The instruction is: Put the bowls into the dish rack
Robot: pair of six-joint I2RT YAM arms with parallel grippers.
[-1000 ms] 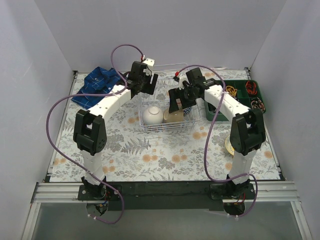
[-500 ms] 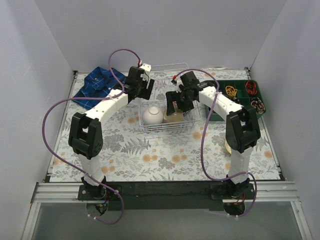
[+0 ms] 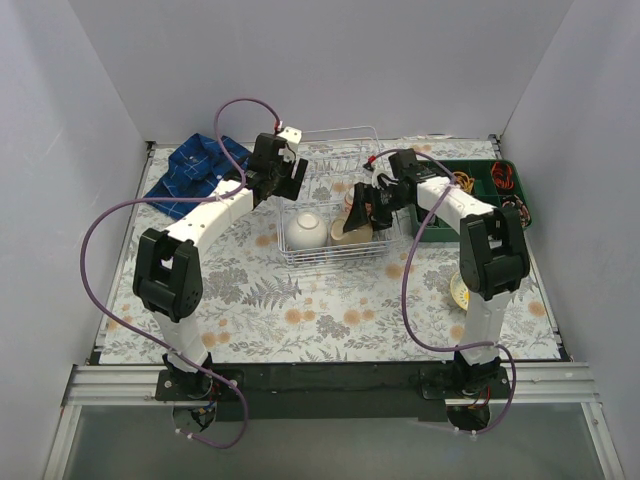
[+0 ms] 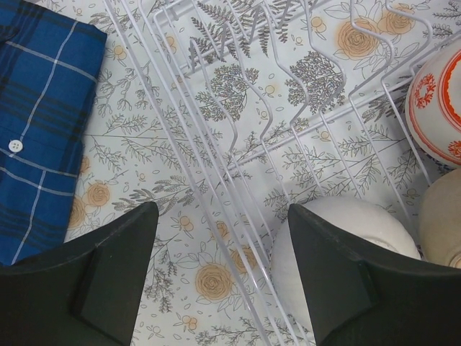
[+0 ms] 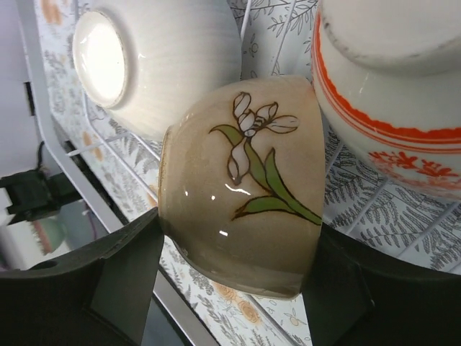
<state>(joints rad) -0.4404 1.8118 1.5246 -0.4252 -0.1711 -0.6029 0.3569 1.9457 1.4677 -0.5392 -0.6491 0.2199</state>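
While right jaws clasp beige bowl (image 5: pixel 241 187) within dish rack (image 3: pixel 330 260) | left jaws: wide, empty

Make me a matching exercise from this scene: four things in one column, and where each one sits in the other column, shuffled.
Things
1. white bowl
2. flower bowl
3. orange-patterned bowl
4. blue plaid shirt

Places
A. between the fingers of the right tool
B. outside the dish rack, to its left
C. in the rack's near left part
D. in the rack, just beyond the flower bowl

Pairs: 1-C, 2-A, 3-D, 4-B
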